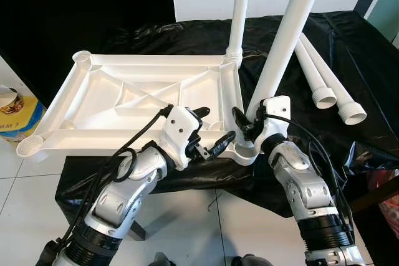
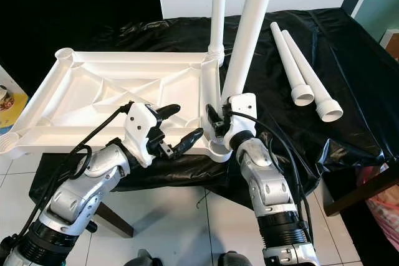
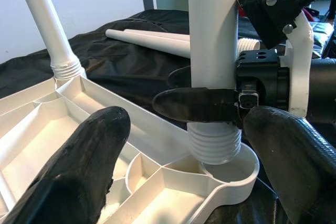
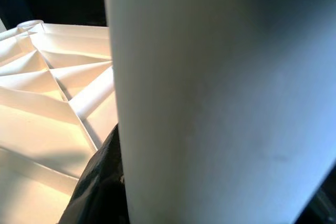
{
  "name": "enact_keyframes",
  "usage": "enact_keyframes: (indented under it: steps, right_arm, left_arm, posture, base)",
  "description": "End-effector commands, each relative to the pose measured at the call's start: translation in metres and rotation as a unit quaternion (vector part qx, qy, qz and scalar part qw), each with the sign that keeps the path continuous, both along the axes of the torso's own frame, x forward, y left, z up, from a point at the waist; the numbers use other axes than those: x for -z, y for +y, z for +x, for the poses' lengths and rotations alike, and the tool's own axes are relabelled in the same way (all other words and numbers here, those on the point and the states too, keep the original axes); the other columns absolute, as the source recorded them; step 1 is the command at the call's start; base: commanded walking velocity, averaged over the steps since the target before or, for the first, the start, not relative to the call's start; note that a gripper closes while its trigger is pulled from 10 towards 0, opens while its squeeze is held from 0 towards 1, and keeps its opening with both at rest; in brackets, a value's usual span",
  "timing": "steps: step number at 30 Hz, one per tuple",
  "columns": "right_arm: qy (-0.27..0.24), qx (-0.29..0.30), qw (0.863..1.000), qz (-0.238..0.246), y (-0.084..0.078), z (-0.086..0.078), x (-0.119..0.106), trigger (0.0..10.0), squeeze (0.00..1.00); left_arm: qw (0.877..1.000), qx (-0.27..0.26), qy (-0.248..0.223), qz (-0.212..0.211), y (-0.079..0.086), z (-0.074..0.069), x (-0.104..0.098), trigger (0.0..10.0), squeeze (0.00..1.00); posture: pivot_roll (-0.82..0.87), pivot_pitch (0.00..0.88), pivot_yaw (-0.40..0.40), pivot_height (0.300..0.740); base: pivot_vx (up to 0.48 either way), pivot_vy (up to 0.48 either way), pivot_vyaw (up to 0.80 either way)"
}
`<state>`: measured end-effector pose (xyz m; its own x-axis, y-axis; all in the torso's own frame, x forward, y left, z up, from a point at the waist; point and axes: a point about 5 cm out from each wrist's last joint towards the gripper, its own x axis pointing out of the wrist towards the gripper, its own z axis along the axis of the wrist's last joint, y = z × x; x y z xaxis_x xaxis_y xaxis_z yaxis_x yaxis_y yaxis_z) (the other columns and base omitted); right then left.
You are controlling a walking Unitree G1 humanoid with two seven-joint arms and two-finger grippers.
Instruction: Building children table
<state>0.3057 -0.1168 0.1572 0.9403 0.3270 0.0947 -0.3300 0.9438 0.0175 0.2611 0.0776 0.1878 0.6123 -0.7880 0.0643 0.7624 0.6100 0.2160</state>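
Note:
The white table top [image 1: 124, 101] lies upside down on a black-covered table. One white leg [image 1: 240, 10] stands upright, screwed into the far right corner. A second leg [image 1: 287, 35] leans over the near right corner socket [image 3: 231, 174], with its threaded end [image 3: 215, 145] at the socket's mouth. My right gripper [image 1: 244, 123] is shut on this leg just above the thread. My left gripper [image 1: 215, 126] is open at the top's near edge, just left of that socket, with nothing between its fingers [image 3: 79, 171].
Two loose white legs [image 1: 324, 79] [image 1: 343, 98] lie on the black cloth at the right. The two left corner sockets [image 1: 83, 57] [image 1: 30, 146] are empty. A container [image 1: 15, 113] stands on the tiled floor at the left and a red bag [image 1: 386, 197] at the right.

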Motion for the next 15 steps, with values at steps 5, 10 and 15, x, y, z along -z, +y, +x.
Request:
enact_keyframes:
  steps: [5, 10, 15]
  right_arm:
    - [-0.022, -0.021, 0.999, -0.025, 0.003, -0.005, 0.004, 10.0, 0.0]
    - [-0.022, -0.019, 0.998, -0.048, 0.002, -0.008, 0.009, 10.0, 0.0]
    - [-0.02, -0.027, 0.998, -0.051, 0.003, -0.009, 0.011, 10.0, 0.0]
  left_arm:
    - [1.0, 0.011, 0.004, 0.015, 0.001, -0.006, 0.006, 10.0, 0.0]
    - [1.0, 0.016, 0.008, 0.02, 0.004, -0.007, 0.007, 10.0, 0.0]
    - [0.999, 0.03, 0.019, 0.023, 0.003, -0.01, 0.009, 10.0, 0.0]
  posture:
    - [-0.03, 0.085, -0.007, 0.74]
    - [-0.03, 0.091, -0.008, 0.74]
    - [-0.02, 0.093, -0.009, 0.74]
  base:
    - [0.0, 0.0, 0.0]
    - [0.0, 0.0, 0.0]
    - [0.0, 0.0, 0.0]
